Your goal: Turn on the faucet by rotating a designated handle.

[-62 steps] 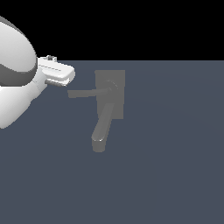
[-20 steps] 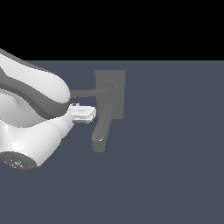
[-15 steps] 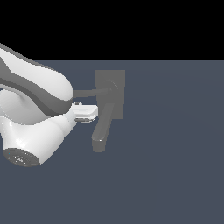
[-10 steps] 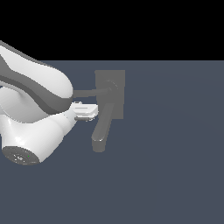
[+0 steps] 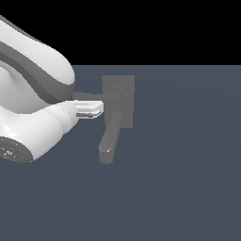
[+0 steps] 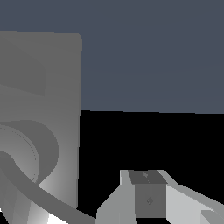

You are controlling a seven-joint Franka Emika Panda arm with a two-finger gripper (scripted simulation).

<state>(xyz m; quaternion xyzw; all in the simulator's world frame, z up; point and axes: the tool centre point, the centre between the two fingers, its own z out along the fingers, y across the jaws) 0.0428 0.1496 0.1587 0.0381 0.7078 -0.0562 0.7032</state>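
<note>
since three seconds ago the arm has swung down, carrying the gripper [image 5: 94,109] from above the handle [image 5: 94,97] to just below it, beside the faucet [image 5: 118,101] — which sits at mid-scene, spout [image 5: 110,139] pointing toward the camera. the wrist view shows the fingers [image 6: 148,192] pressed together, holding nothing. risk: pushing now could slide the closed tips under the thin bar or jam them against the spout. the exterior view shows the whole fixture; the wrist view alone shows the hub [image 6: 30,153] and back plate [image 6: 57,78] up close.
</note>
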